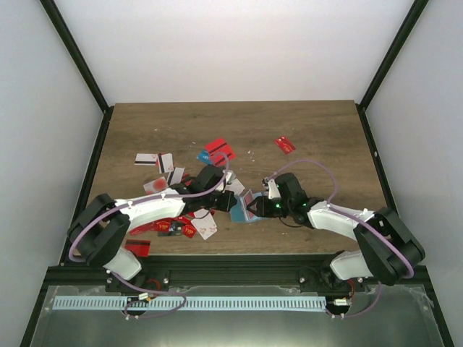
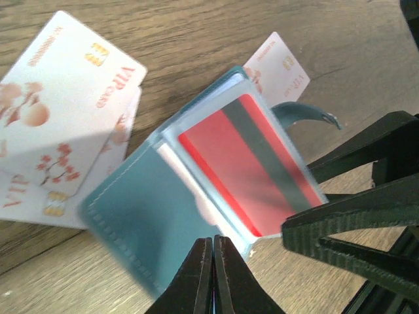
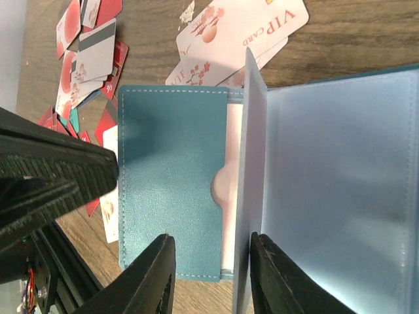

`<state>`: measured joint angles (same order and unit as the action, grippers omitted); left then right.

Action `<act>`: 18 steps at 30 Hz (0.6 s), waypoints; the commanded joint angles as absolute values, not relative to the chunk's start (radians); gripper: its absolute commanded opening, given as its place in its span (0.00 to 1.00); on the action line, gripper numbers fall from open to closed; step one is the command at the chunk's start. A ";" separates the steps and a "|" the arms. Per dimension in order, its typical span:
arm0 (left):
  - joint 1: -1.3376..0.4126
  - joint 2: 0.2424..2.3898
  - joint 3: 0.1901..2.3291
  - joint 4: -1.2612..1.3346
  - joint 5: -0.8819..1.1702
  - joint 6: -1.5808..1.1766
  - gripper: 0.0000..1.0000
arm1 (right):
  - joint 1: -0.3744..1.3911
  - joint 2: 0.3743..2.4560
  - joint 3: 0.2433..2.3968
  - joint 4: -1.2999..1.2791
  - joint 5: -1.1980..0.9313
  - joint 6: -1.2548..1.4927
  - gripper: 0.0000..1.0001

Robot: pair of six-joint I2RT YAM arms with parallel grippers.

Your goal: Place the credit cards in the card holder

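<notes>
The teal card holder (image 1: 241,212) (image 2: 131,216) (image 3: 170,183) lies open between my two grippers near the table's front edge. A red black-striped credit card (image 2: 242,163) sits in one of its clear sleeves. My left gripper (image 1: 230,196) (image 2: 214,243) is shut, its tips in the air above the edge of the teal cover. My right gripper (image 1: 259,207) (image 3: 209,261) stands open astride the cover's corner and an upright clear sleeve (image 3: 252,163). A pale card (image 3: 229,190) shows in the cover's pocket. White VIP credit cards (image 2: 59,111) (image 3: 242,29) lie under and beside the holder.
Loose cards are scattered about: red ones (image 1: 217,150) (image 1: 285,144) farther back, white striped ones (image 1: 148,159) at the left, a pile (image 1: 173,228) by the left arm. The black frame rail (image 1: 231,269) runs along the near edge just behind both grippers.
</notes>
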<state>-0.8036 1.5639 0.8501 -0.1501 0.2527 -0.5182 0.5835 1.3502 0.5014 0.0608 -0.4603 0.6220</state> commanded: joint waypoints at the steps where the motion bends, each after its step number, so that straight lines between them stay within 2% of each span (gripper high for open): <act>1: -0.775 1.506 0.793 -0.140 0.219 -0.530 0.05 | 0.584 1.367 0.532 0.077 -0.501 0.625 0.34; 18: -0.692 1.262 0.605 -0.188 0.160 -0.525 0.11 | 0.728 1.535 0.694 0.063 -0.505 0.663 0.48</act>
